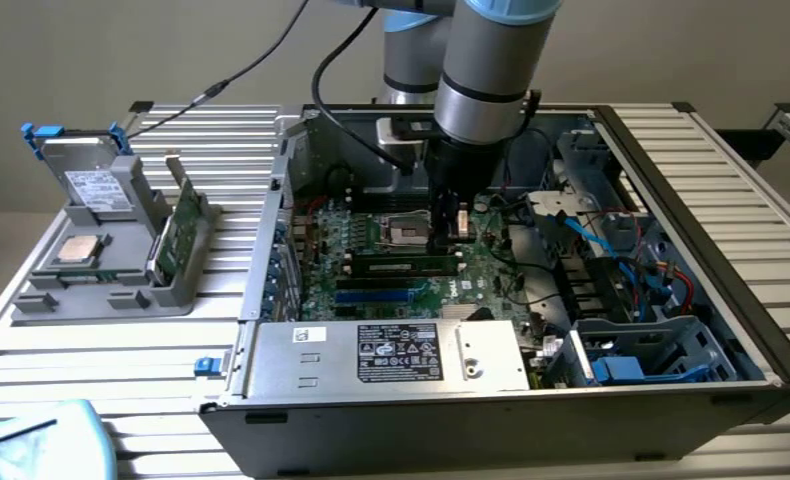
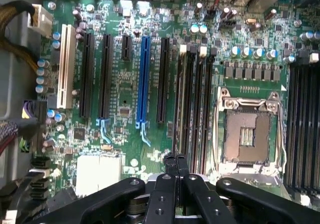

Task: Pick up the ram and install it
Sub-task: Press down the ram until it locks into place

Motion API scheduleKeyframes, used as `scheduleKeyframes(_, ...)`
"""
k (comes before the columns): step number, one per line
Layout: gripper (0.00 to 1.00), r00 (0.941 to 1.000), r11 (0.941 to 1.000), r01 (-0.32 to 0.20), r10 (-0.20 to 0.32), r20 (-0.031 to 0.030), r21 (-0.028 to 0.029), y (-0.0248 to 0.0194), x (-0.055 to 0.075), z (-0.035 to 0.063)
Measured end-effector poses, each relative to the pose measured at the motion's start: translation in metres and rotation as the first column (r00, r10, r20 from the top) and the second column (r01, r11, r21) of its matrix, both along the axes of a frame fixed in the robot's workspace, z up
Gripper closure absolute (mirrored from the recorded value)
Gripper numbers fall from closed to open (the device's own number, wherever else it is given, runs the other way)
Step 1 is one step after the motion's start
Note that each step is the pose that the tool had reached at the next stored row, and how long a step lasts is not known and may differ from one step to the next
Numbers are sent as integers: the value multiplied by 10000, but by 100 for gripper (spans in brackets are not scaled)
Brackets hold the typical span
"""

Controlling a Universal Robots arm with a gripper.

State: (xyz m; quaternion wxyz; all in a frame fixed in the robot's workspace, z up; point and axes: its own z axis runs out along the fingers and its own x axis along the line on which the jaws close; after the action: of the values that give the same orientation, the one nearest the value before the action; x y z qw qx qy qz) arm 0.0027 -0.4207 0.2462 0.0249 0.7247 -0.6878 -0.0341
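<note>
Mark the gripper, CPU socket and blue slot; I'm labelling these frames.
gripper point(image 2: 175, 160): wrist view, shut fingertips.
CPU socket point(image 2: 248, 135): wrist view, centre of the socket.
blue slot point(image 2: 143, 79): wrist view, mid-length of the slot.

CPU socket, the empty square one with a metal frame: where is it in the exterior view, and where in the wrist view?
Exterior view: the CPU socket sits on the motherboard inside the open case, just to the exterior view's left of the fingers.
Wrist view: the CPU socket lies between two banks of black memory slots, near the shut fingers.
Shared landmark: the blue slot.
</note>
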Motion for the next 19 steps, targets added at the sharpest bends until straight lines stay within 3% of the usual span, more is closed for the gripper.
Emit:
scheduleKeyframes(8,89,10000,10000,64,-64,48,8,54,4,-62)
scheduleKeyframes(19,89,10000,10000,69,-69,63,16,56,4,-119)
